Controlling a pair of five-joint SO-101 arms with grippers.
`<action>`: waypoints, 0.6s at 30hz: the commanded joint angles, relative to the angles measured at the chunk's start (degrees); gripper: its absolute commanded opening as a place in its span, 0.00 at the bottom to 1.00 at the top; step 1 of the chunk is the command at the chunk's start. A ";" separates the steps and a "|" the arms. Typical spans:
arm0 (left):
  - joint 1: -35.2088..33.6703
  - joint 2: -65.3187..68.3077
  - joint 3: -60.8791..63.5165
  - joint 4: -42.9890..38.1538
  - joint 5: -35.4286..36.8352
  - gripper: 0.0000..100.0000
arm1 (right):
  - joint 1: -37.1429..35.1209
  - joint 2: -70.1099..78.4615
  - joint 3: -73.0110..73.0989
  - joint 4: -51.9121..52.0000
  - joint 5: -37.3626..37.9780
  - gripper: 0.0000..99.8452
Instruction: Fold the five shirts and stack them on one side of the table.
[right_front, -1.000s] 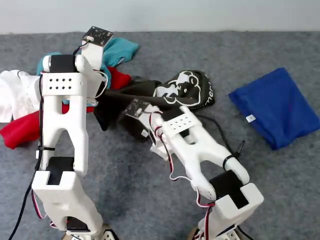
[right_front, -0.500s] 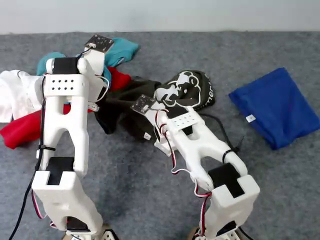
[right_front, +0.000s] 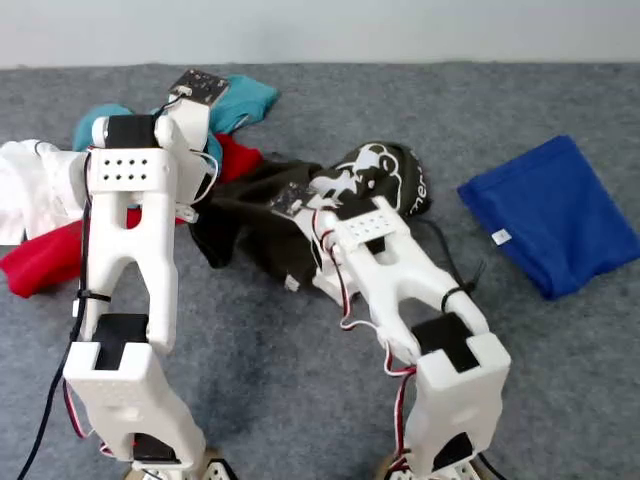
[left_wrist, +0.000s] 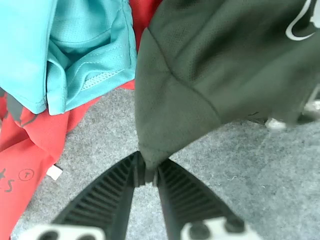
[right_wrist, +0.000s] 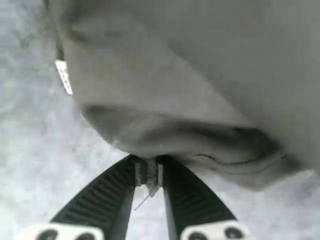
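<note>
Shirt edges — nipped inside left claw, right claw.

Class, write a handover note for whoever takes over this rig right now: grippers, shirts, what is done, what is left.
Left gripper: shut on a corner of the black shirt.
Right gripper: shut on another edge of it.
Blue shirt: folded, on the right arm's side of the table.
Teal shirt, red shirt, white shirt: heaped unfolded by the left arm.
Done: one folded. Left: fold four, stack all five.
</note>
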 joint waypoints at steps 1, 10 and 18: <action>-0.09 -3.78 -0.22 0.53 0.53 0.02 | 3.47 -0.04 -9.85 9.54 -0.35 0.01; 1.14 -4.04 -0.48 0.97 1.14 0.02 | 12.09 -0.04 -34.11 26.24 -0.53 0.01; 11.25 -17.76 -0.48 0.97 3.96 0.02 | 12.79 -4.18 -42.90 33.63 -0.62 0.01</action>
